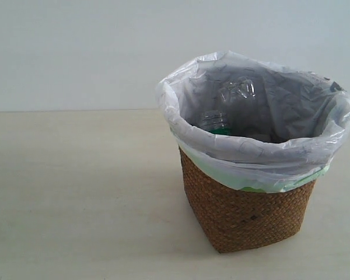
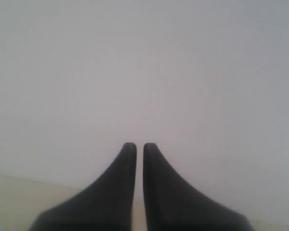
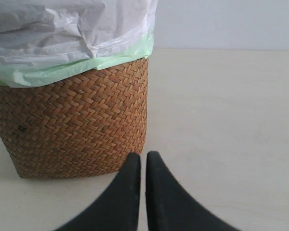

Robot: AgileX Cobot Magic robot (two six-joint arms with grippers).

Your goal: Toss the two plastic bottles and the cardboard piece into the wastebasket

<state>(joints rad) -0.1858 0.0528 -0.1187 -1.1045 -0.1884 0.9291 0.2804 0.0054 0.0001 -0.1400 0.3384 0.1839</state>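
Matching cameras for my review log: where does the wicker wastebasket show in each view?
Exterior view: wastebasket right of centre, standing on the table.
Left wrist view: not in it.
Right wrist view: close ahead of the right gripper.
Shared landmark: pale table edge against the wall.

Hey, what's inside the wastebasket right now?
A clear plastic bottle with a green label shows inside the bag liner. The wastebasket rim hides the bottom, so the other bottle and cardboard cannot be confirmed.
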